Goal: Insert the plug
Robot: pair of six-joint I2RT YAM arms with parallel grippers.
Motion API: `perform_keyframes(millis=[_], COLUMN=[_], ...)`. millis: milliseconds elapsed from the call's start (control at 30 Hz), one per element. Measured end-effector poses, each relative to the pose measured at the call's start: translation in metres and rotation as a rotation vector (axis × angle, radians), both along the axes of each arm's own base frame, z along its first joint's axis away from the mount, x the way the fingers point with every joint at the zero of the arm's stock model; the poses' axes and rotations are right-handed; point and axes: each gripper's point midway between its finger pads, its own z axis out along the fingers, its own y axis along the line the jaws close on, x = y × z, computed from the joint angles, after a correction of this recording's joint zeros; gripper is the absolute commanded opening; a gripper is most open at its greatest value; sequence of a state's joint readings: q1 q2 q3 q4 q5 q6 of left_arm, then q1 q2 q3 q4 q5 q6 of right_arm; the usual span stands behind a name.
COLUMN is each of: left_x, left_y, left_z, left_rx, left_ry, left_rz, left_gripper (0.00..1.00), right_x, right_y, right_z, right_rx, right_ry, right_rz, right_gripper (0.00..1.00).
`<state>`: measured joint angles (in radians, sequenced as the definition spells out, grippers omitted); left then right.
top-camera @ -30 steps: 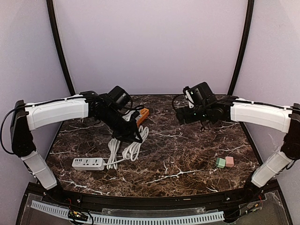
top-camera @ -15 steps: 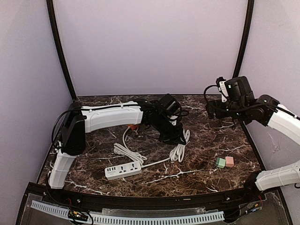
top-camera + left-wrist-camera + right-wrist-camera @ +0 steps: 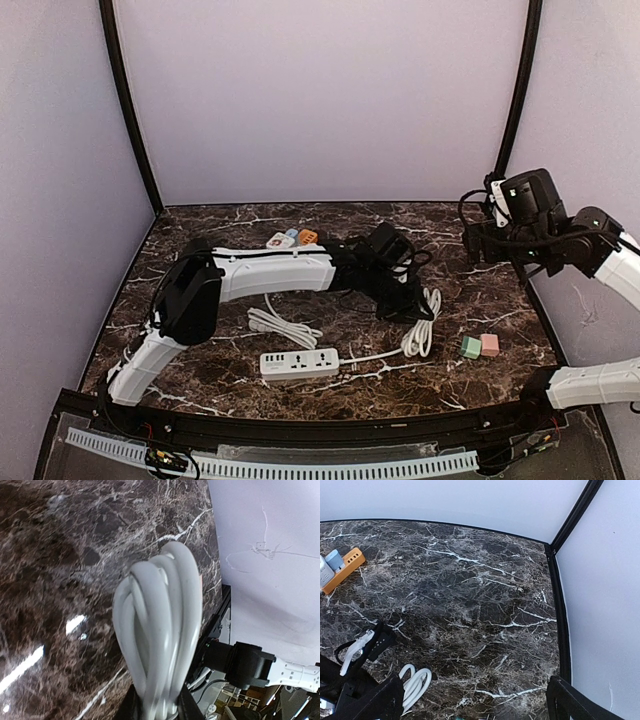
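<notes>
The white power strip lies flat near the table's front middle, and its white cable loops behind it. My left gripper reaches far to the right and is shut on a coiled bundle of that cable. In the left wrist view the bundle stands up from between the jaws of the left gripper. The plug itself does not show in any view. My right gripper hovers high at the right edge, open and empty. In its own view the right gripper shows both fingers spread wide.
A green block and a pink block sit side by side at the front right. An orange adapter with small white and blue pieces rests at the back; the orange piece also shows in the right wrist view. The black frame post borders the table's right side.
My left arm has swept to the right, dragging the cable bundle and the power strip along the table. My right arm has pulled back to the right edge with its jaws wide.
</notes>
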<state>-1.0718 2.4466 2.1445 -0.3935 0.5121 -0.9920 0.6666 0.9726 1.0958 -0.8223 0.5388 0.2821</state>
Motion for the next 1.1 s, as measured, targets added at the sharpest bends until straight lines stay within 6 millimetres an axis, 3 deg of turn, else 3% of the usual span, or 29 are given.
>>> perform_keyframes(millis=[300,433,633,867,1033,1100], left_x=[0.029,0.049,0.081,0.106,0.100,0.096], left_y=[-0.036,-0.033,-0.022,-0.008,-0.010,-0.011], left_z=[-0.027,-0.036,-0.038,-0.044,-0.043,-0.042], left_rx=[-0.113,-0.103,-0.093,-0.082,-0.093,-0.098], left_ry=[-0.028,-0.063,-0.103,-0.118,-0.132,-0.134], left_rz=[0.084,0.145,0.221,0.248,0.199,0.176], left_gripper=[0.16,0.17,0.26,0.57,0.96,0.98], right_x=[-0.013,-0.020,-0.029,-0.039,-0.042,-0.043], right_y=[-0.012,-0.015,-0.013,-0.010,-0.008,-0.006], right_z=[0.002,0.001,-0.005,-0.005,-0.005,-0.005], right_rx=[0.022,0.062,0.127,0.201,0.217,0.221], right_ry=[0.012,0.029,0.073,0.099,0.108,0.110], right_rz=[-0.038,-0.055,-0.065,-0.061,-0.046,-0.034], right_gripper=[0.99,0.99,0.99,0.99,0.99,0.99])
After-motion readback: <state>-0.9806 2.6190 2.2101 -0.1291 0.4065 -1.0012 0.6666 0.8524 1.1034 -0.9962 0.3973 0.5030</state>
